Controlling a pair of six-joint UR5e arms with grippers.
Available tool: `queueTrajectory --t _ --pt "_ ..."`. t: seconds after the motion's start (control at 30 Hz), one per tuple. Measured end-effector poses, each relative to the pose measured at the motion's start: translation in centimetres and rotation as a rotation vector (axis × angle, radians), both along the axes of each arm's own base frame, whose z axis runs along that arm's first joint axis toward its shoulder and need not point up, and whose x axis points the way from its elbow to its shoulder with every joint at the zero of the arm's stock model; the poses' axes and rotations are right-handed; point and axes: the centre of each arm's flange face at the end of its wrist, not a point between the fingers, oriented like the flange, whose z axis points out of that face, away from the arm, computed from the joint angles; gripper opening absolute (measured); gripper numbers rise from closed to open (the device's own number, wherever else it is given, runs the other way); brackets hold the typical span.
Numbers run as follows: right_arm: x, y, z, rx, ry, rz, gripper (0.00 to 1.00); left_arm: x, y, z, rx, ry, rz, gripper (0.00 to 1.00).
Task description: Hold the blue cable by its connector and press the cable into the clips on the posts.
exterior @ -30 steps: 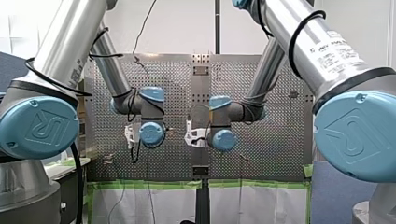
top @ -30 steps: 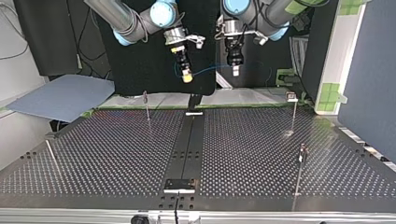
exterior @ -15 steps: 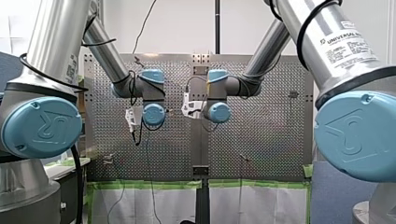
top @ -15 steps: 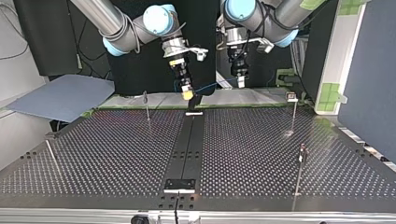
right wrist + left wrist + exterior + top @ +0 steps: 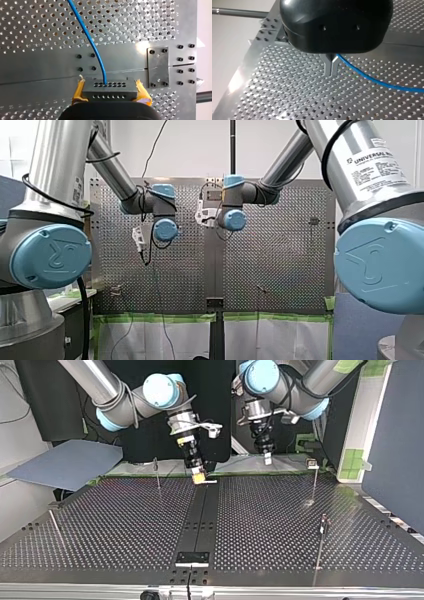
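My right jaws: yellow pads (image 5: 78, 91) pinch the grey connector (image 5: 110, 88), high over the counter (image 5: 280, 525) at its far edge in the top view. The blue cable (image 5: 92, 45) leaves it ahead. My left jaws: metal fingers (image 5: 327, 66) pressed together on the cable. The posts (image 5: 314, 481) stand clear either side. I'd keep the span taut, line it over a clip (image 5: 312, 463), then lower squarely.

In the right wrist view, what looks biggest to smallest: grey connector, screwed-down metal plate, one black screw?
Grey connector, only just, and it sits nearest the camera.
Metal plate.
Black screw, clearly smallest.
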Motion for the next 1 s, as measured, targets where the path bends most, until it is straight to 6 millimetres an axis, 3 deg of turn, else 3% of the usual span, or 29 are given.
queueTrajectory --t 0.37,0.63,1.0 --pt "1.4 -1.9 2.9 -0.026 -0.046 0.059 0.02 1.1 1.6 5.1 -0.036 -0.042 0.018 0.0" --pt "2.7 -2.8 4.1 -0.034 -0.05 0.086 0.02 1.1 3.0 6.1 -0.029 -0.027 0.036 0.0" --pt "5.3 -2.6 6.6 -0.05 -0.063 0.128 0.02 2.0 4.5 8.9 -0.041 -0.052 0.048 0.0"
